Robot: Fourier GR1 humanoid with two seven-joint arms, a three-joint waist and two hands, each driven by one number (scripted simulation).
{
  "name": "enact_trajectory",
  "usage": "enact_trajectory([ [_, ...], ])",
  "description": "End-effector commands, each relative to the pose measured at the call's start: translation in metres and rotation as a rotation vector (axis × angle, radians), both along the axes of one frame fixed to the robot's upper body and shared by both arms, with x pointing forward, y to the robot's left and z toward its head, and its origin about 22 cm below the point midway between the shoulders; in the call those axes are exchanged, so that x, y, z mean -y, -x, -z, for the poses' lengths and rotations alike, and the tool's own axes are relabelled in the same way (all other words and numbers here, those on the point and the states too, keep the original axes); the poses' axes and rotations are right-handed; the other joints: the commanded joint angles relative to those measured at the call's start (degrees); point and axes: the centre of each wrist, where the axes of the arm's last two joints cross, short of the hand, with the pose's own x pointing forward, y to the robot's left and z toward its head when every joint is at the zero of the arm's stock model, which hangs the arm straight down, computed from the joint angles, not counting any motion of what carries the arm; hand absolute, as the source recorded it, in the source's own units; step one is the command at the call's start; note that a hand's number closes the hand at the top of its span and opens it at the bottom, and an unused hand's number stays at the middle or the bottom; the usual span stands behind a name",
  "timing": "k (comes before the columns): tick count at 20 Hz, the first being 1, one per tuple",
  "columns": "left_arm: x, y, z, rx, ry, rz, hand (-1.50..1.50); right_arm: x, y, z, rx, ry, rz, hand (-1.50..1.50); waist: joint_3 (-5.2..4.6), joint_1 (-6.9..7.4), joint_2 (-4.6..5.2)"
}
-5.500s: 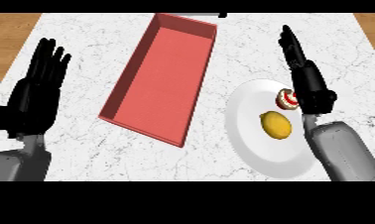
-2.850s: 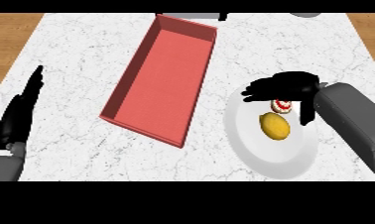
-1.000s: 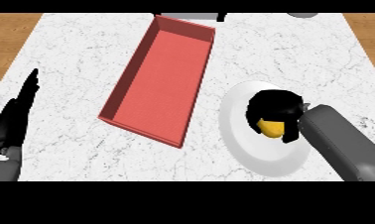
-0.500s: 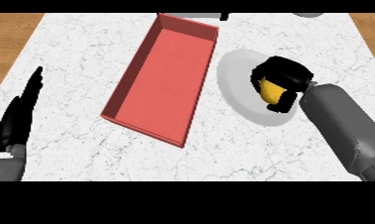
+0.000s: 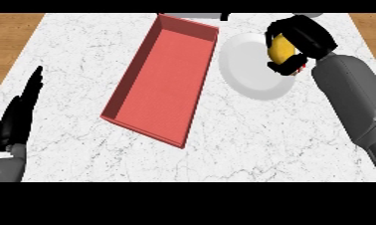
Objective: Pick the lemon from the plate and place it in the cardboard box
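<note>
The right hand [image 5: 308,35] is curling round the lemon [image 5: 280,50], grasping it at the far right edge of the plate [image 5: 249,72]; I cannot tell if the lemon is touching the plate; the box [image 5: 165,74] is lying just left of the plate; the left hand [image 5: 21,114] is resting at the near left edge, fingers straight, holding nothing.
</note>
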Motion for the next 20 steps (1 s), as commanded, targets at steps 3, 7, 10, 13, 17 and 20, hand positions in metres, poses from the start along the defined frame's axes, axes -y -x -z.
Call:
enact_trajectory([
  [3,-0.007,0.004,0.016,-0.038,0.016,-0.001,0.00,-0.020,-0.009,-0.031,0.135,-0.152,-0.136,1.50,-0.05,-0.48,-0.11],
  [7,-0.001,-0.002,-0.004,0.000,-0.003,-0.015,0.00,-0.059,-0.004,-0.049,0.058,-0.170,-0.208,1.50,-0.05,-1.02,-0.46],
  [10,-0.006,0.006,0.004,-0.015,-0.005,-0.020,0.00,-0.102,-0.005,-0.070,-0.009,-0.216,-0.242,1.50,-0.07,-0.85,-0.50],
  [13,-0.001,0.002,0.003,-0.017,-0.018,-0.011,0.00,-0.136,-0.009,-0.089,-0.061,-0.296,-0.246,1.50,-0.07,-0.53,-0.39],
  [17,-0.005,0.005,0.002,-0.007,-0.023,-0.009,0.00,-0.152,-0.008,-0.088,-0.108,-0.354,-0.245,1.50,-0.05,-0.40,-0.26],
  [20,-0.004,-0.002,0.003,-0.010,0.002,-0.002,0.00,-0.199,-0.007,-0.102,-0.158,-0.391,-0.218,1.50,-0.07,0.02,-0.11],
])
